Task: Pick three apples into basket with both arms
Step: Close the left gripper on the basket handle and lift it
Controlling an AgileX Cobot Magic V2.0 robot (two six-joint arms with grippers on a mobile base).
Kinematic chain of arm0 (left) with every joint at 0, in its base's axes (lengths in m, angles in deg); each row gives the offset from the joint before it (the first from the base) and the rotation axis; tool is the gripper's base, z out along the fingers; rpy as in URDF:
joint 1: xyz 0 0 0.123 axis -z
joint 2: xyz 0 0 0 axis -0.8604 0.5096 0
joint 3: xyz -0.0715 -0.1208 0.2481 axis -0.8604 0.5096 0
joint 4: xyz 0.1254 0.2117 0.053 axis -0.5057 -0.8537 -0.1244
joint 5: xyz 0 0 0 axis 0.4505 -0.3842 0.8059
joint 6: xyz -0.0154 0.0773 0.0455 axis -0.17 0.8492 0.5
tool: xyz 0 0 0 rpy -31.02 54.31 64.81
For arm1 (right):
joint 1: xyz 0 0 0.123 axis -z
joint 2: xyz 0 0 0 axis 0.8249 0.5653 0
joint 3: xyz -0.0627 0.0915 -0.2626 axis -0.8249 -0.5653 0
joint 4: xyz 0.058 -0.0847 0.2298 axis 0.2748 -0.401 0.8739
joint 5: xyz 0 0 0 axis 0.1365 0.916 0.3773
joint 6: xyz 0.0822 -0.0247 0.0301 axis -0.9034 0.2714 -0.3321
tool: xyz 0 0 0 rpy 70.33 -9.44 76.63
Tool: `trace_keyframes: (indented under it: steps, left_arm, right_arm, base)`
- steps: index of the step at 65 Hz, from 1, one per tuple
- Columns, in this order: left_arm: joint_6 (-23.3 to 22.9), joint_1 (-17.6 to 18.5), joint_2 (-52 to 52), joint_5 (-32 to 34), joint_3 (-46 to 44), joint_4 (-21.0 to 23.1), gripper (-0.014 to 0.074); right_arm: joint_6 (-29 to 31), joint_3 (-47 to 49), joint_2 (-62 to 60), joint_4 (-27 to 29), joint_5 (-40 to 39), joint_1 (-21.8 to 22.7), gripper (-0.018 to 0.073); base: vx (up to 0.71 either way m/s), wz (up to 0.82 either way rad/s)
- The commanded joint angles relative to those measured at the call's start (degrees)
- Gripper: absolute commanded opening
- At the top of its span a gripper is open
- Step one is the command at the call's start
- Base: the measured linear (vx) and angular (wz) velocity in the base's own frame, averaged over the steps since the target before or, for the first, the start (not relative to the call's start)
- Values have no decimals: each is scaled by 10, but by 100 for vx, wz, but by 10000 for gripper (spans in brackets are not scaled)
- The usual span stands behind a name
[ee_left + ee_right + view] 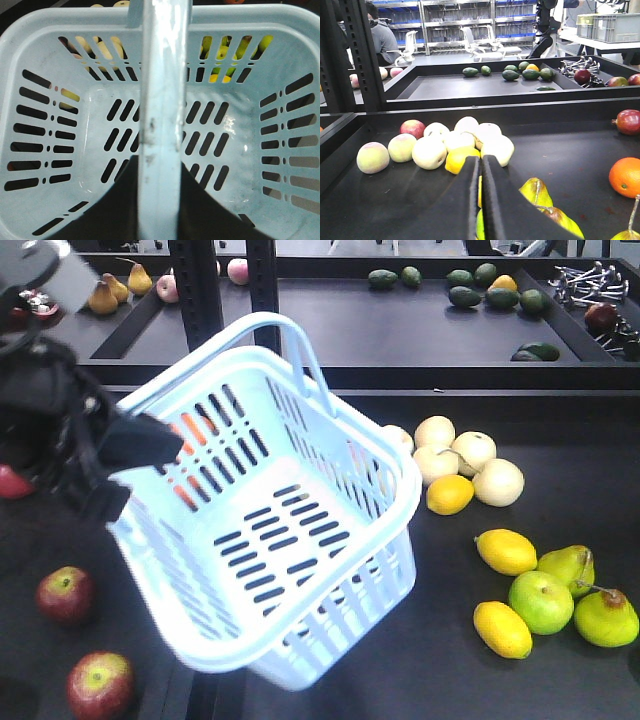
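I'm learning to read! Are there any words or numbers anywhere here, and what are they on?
No text can be read anywhere.
The basket is plain, with no label showing.
Any marks on the grey crates or the far shelves are too small to read.

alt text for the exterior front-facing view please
An empty pale blue basket hangs tilted above a dark table, a black robot arm at its rim. Two red apples lie lower left; lemons and green fruit right.

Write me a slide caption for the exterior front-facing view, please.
Left gripper holds the empty basket tilted; apples wait lower left.
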Motion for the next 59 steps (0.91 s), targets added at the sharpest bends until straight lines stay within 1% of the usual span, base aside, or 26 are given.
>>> trace_keyframes:
  steps: [1,8,13,27,59]
  left_arm:
    - [-30,3,-56,49,30,23,-8]
    - [-59,3,-106,68,88,23,-8]
    - [-72,3,-141,93,129,19,-8]
    - [-72,3,-211,173,204,19,-8]
    - [-71,3,-225,163,213,19,-8]
  right_arm:
    - [6,-7,0,-4,-45,4,-3]
    - [6,-7,0,-4,-45,4,-3]
    - [6,-7,0,-4,-45,4,-3]
    - [6,-7,0,-4,-45,4,-3]
    - [6,-7,0,-4,-45,4,-3]
  base:
    - [0,0]
    - [0,0]
    - [0,0]
    - [0,0]
    - [0,0]
